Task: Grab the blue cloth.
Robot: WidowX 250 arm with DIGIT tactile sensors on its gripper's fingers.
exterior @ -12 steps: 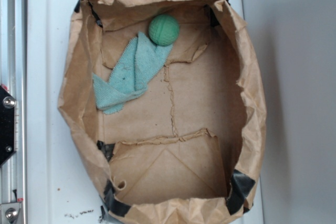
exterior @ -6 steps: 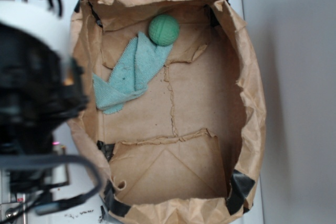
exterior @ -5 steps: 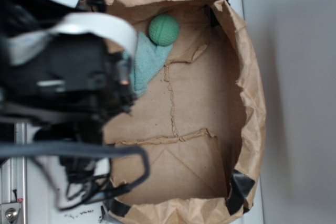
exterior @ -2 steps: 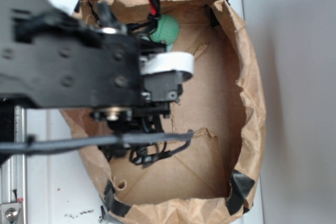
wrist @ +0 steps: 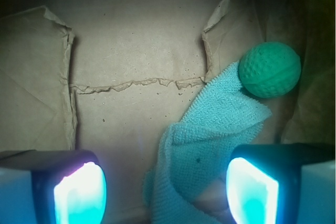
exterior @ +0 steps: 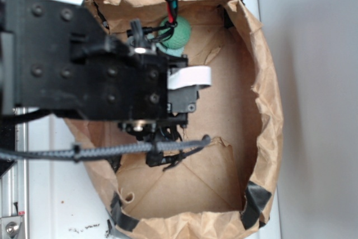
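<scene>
A green ball (wrist: pixel 270 70) sits at twelve o'clock inside a brown paper bag (exterior: pixel 267 99) with torn flaps and black tape (exterior: pixel 254 198) at its corners, on a white desk (exterior: pixel 61 194).

- The cloth (wrist: pixel 210 140) is pale teal terry with a fuzzy, looped weave and one small dark speck near its middle.
- It lies crumpled and folded on the brown paper floor of the bag (wrist: pixel 131 40), with one layer lapped over another and a raised fold running along its length.
- In the wrist view it stretches slantwise, from a pointed corner touching the green ball (wrist: pixel 269 70) down to the lower edge of the picture.
- Its upper edge lies just beside the torn paper seam of the bag floor.
- In the exterior view only a sliver of it (exterior: pixel 178 52) shows, just below the ball.
</scene>
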